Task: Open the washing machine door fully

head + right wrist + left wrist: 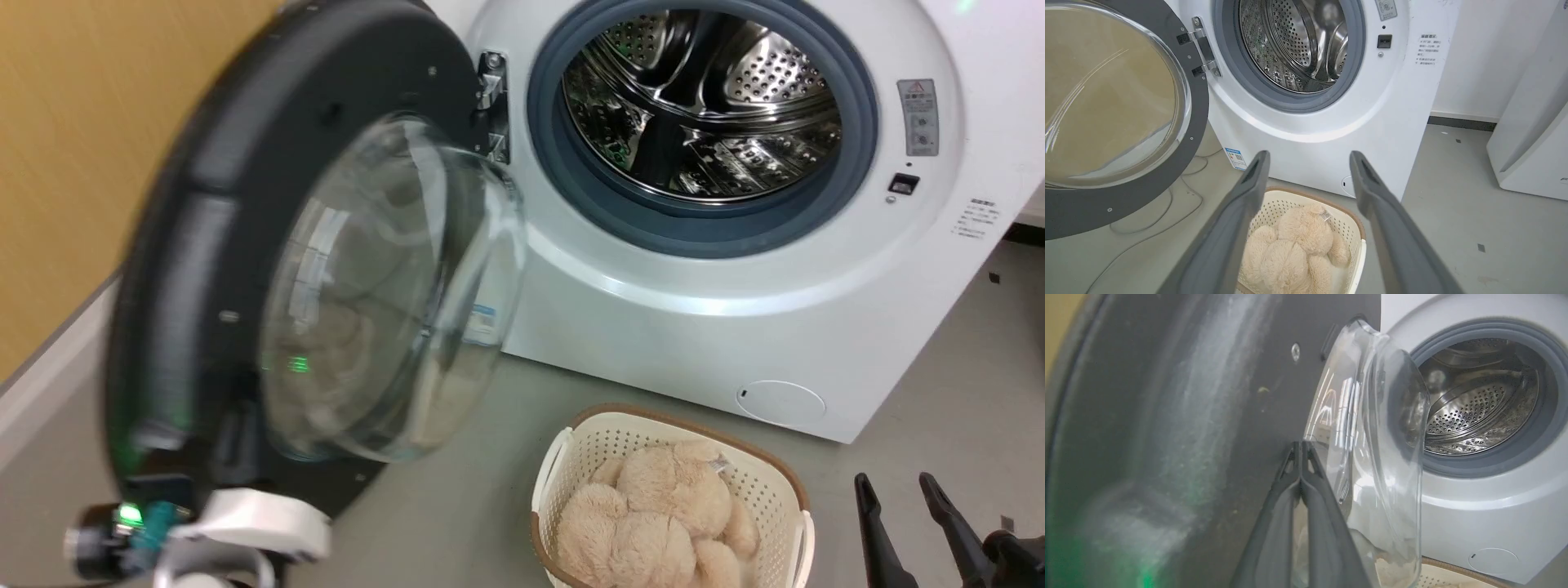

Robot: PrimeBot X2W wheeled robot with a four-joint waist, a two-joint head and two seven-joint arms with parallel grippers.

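The washing machine door (212, 204) stands swung out to the left of the washing machine (694, 343), glass bowl (384, 286) facing the robot. Fully open?
— Not quite, I'd judge; it could swing further toward the yellow wall (65, 163).
How is the left gripper (1301, 446) placed?
— Fingers pressed together on nothing, tips at the door's dark inner ring, just beside the glass. I can't tell if they touch.
So how should it push?
— On the ring, never the bowl, following the hinge's arc and easing off near the wall.
And the right gripper (1309, 157)?
— Spread wide to the right of the basket (1355, 228); I'd leave it there, out of the way
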